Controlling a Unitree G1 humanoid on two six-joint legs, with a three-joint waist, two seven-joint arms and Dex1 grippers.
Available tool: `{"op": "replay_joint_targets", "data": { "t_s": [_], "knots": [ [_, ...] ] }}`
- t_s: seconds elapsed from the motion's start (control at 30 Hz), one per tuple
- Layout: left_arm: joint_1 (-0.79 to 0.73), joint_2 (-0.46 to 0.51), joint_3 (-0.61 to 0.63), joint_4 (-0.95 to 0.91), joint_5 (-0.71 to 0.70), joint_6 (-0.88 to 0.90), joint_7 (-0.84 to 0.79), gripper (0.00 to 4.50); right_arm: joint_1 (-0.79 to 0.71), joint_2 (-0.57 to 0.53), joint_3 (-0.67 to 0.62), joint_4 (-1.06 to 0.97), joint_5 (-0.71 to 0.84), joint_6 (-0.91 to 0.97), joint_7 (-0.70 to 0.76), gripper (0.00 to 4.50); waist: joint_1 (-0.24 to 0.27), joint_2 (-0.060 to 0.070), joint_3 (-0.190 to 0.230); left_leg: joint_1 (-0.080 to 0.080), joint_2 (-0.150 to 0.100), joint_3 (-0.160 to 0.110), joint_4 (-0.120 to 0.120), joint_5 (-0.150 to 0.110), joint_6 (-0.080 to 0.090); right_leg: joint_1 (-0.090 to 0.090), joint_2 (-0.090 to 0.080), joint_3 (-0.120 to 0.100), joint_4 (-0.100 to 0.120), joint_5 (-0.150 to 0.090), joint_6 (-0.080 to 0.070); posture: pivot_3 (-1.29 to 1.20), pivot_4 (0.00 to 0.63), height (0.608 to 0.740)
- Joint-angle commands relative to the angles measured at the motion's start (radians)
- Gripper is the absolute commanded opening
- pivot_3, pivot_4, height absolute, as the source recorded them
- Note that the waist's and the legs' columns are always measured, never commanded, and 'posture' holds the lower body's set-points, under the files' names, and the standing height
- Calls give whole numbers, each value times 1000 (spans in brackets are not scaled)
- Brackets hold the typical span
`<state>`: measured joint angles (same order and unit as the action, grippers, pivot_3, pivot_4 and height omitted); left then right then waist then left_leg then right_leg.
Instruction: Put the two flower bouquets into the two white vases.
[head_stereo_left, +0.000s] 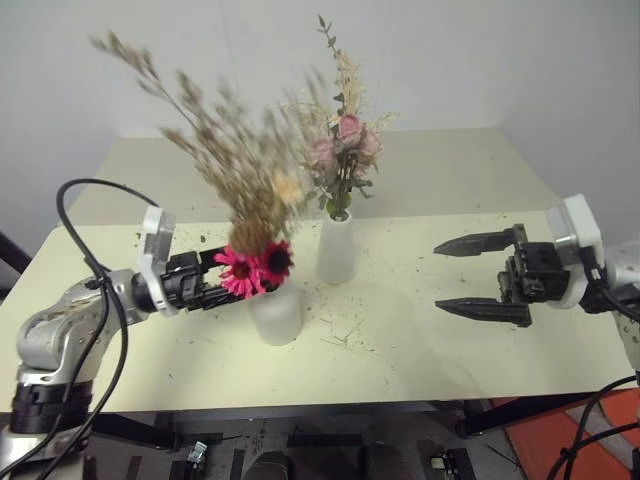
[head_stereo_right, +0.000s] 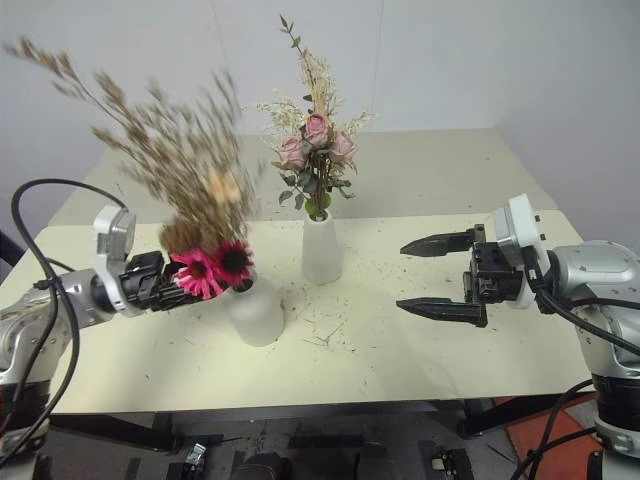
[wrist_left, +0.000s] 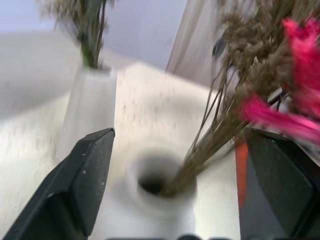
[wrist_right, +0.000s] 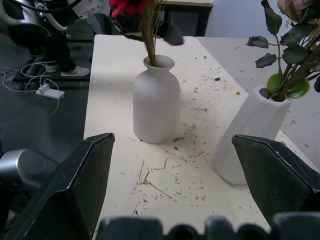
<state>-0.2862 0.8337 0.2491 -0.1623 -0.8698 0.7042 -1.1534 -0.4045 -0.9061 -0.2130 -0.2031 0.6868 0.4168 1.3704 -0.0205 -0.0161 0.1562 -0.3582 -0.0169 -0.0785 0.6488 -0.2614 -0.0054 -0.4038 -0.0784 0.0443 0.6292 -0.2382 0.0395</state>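
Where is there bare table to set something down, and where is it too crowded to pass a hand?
Bare patches: the table behind the tall vase, and the front strip from the round vase across under the right gripper. Crowded: the gap between the vases, and beside the left gripper, whose open fingers flank the daisy bouquet. Plant crumbs litter the middle.

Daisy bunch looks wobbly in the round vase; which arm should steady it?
Left, probably: the left gripper is open right beside the daisy bunch; the right gripper is open past the tall vase.
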Motion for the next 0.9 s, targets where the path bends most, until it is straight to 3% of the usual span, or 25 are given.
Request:
{"op": "replay_joint_targets", "data": {
  "t_s": [0.03, 0.4, 0.63, 0.9],
  "knots": [
    [24, 61, 55, 14, 25, -29, -52, 4467, -11, 2, -9, -2, -5, -27, -5, 4500, 2, 0, 0, 0, 0, 0, 0, 0, 0, 0, 0, 0, 0, 0, 0, 0, 150, 740],
    [33, 147, 152, 121, 93, -75, -70, 4467, -4, -1, -6, 4, -22, -24, -5, 4500, 6, 0, 0, 0, 0, 0, -2, 0, 0, 0, 0, -1, -1, 0, 0, 0, 150, 740],
    [10, 216, 127, 205, 165, -151, -181, 4467, 40, -11, -49, 63, -52, -29, -27, 4500, 5, 1, 0, 1, 0, 1, -3, 0, 0, 0, 0, -1, -1, 0, 0, 0, 150, 740],
    [-20, 211, 122, 198, 170, -181, -234, 4467, 150, -28, -137, 40, -38, -15, -72, 4500, 5, 1, 1, 0, 0, 1, -3, 0, 0, 0, 0, 0, -1, 0, 0, 0, 150, 740]
  ]
}}
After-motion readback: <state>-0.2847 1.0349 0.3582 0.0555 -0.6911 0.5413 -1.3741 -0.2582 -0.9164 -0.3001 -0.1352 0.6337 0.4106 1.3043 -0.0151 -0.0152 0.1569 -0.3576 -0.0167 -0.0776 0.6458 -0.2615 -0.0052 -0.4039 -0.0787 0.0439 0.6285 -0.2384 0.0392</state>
